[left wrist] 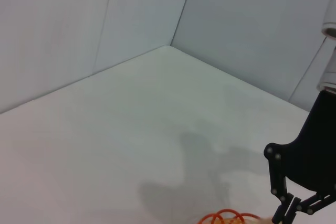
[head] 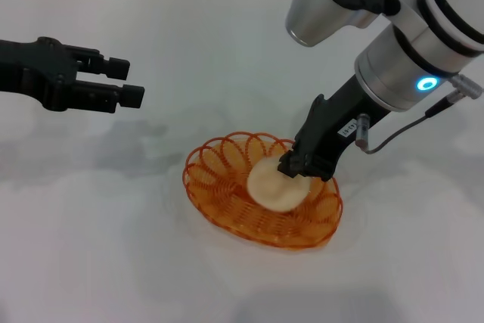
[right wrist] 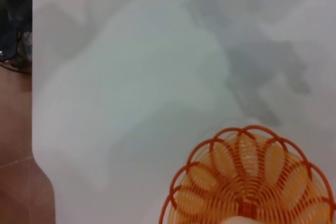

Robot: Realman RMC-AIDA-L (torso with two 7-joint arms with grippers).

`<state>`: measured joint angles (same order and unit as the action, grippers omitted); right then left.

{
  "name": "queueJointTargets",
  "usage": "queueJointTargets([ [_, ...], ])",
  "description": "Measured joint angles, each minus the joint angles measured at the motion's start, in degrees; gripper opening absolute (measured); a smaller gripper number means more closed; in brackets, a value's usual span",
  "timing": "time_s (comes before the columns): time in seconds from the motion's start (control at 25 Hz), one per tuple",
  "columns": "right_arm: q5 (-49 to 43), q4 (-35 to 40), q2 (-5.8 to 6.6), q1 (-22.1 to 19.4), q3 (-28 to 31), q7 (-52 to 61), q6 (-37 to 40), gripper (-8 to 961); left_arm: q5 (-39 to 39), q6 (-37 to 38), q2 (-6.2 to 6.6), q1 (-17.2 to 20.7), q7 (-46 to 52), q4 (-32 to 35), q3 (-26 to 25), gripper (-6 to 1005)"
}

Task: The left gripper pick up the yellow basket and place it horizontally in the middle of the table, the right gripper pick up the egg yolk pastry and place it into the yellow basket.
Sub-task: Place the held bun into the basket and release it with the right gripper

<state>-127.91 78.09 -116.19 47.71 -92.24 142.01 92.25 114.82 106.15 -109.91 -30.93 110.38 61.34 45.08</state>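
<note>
White table (head: 91, 247) lay under our yellow basket (head: 219, 187); our right gripper (head: 296, 168) pinched the egg yolk pastry (head: 274, 187) inside it. Lifting before release, we judged, might drag the basket. Our left gripper (head: 125, 81) hovered spread, well apart.

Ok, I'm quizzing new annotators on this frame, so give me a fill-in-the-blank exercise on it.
1. The egg yolk pastry lies inside the yellow ____.
2. The right claw is at the pastry, over the yellow basket, which rests on the white ____.
3. The left claw hovers apart from the basket, holding ____.

Missing words: basket; table; nothing.
</note>
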Motion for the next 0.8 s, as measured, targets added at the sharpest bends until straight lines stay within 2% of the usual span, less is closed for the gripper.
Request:
queueJointTargets([
  [0.52,1.7,0.1,0.05,-0.2,-0.3,-0.6,-1.3,71,0.1,-0.3,-0.02,0.0,0.1,0.0,0.0,650],
  [0.8,4.4,0.4,0.43,-0.8,0.3,-2.1,-1.5,198,0.0,-0.5,-0.02,0.0,0.1,0.0,0.0,650],
])
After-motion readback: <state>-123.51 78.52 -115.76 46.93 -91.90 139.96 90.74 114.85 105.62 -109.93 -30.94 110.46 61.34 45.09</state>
